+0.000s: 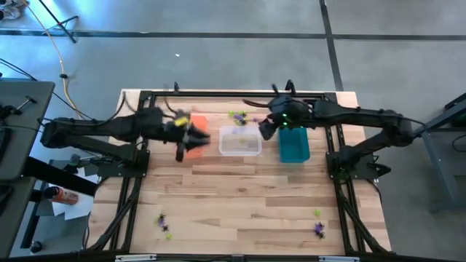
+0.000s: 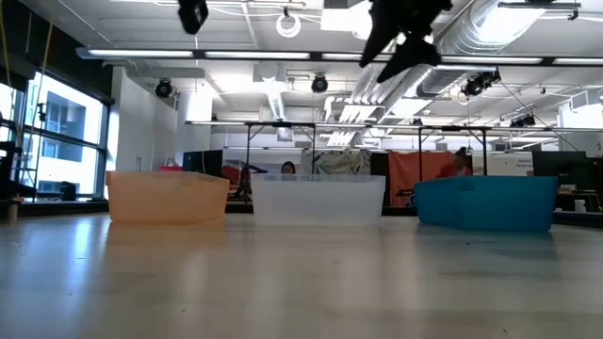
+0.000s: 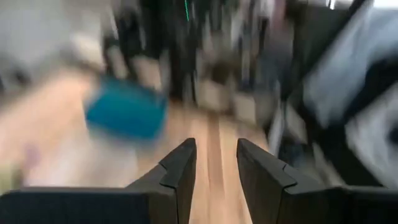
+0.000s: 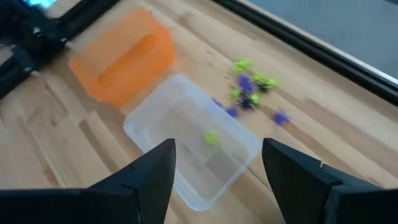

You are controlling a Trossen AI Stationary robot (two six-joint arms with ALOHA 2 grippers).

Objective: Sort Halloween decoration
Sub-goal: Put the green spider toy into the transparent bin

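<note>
Lab; exposed ducts [image 2: 509,38], wooden table [image 1: 247,211]

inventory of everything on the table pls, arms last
orange bin: 1, orange, left of the row, under the left gripper
clear bin: 1, clear, middle; one lime trinket inside
teal bin: 1, teal, right of the row
trinket pile: several, lime and purple, on the table behind the clear bin
loose trinkets: few near the front left, few near the front right
left gripper: part open, empty, above the orange bin
right gripper: open, empty, above the gap between the clear and teal bins
</note>
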